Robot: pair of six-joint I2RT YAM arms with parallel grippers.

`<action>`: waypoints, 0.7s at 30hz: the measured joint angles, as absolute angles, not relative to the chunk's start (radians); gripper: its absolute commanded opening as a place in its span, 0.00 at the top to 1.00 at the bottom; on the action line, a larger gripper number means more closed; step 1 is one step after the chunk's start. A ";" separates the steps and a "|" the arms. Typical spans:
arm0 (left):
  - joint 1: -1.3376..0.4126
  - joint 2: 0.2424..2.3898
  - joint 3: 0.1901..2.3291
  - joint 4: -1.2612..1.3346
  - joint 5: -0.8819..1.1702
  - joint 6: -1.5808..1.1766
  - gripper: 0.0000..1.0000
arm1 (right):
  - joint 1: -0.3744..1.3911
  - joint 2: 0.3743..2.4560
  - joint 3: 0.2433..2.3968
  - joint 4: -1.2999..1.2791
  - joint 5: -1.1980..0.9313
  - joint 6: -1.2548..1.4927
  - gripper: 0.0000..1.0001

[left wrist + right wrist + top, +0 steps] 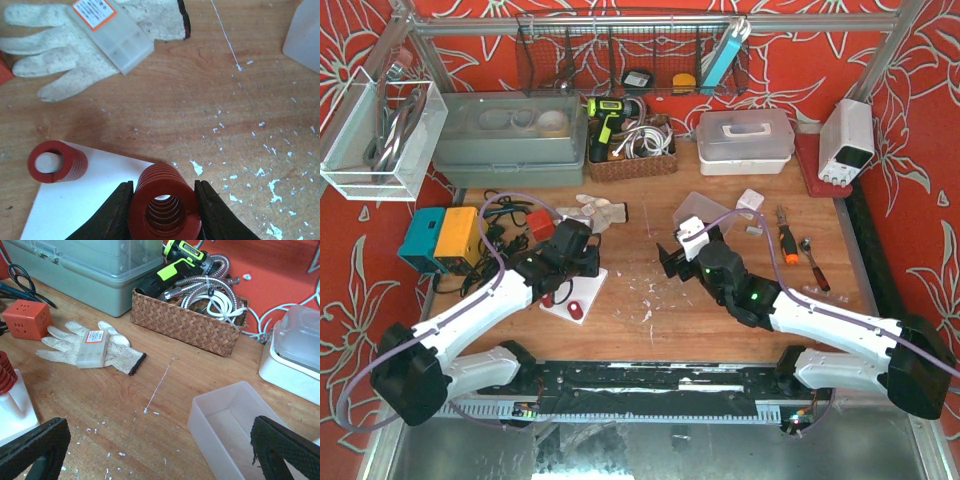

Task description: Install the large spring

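Note:
My left gripper (164, 210) is shut on the large red spring (163, 204), with a black finger on each side of its coils. It holds the spring over the right corner of the white base plate (90, 200). A smaller red spring (55, 161) sits on a white peg at the plate's left. From above, the left gripper (565, 272) hangs over the plate (588, 292). My right gripper (160, 450) is open and empty above bare wood, to the right of the plate (15, 410). The top view shows the right gripper (672, 262) too.
A white glove (75, 45) with a small clear box (112, 30) on it lies beyond the plate. A clear plastic tub (240, 430) sits under my right fingers. A wicker basket (187, 320), grey toolbox (510, 140), orange cube (27, 319) and screwdriver (788, 245) stand around.

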State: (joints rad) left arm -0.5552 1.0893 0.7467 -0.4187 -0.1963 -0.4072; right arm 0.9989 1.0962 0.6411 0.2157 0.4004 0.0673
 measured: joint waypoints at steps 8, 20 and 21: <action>-0.545 1.127 0.736 -0.402 -0.165 -0.404 1.00 | 0.994 1.092 0.637 0.216 0.400 0.070 0.01; -0.541 1.140 0.707 -0.374 -0.154 -0.390 0.99 | 0.994 1.090 0.637 0.216 0.400 0.070 0.01; -0.541 1.146 0.707 -0.373 -0.154 -0.388 0.98 | 0.994 1.090 0.637 0.216 0.400 0.070 0.01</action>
State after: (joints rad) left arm -0.5411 1.1461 0.7067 -0.3729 -0.1543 -0.3878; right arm 0.9943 1.0897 0.6369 0.2161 0.4000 0.0700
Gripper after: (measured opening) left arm 0.294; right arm 0.989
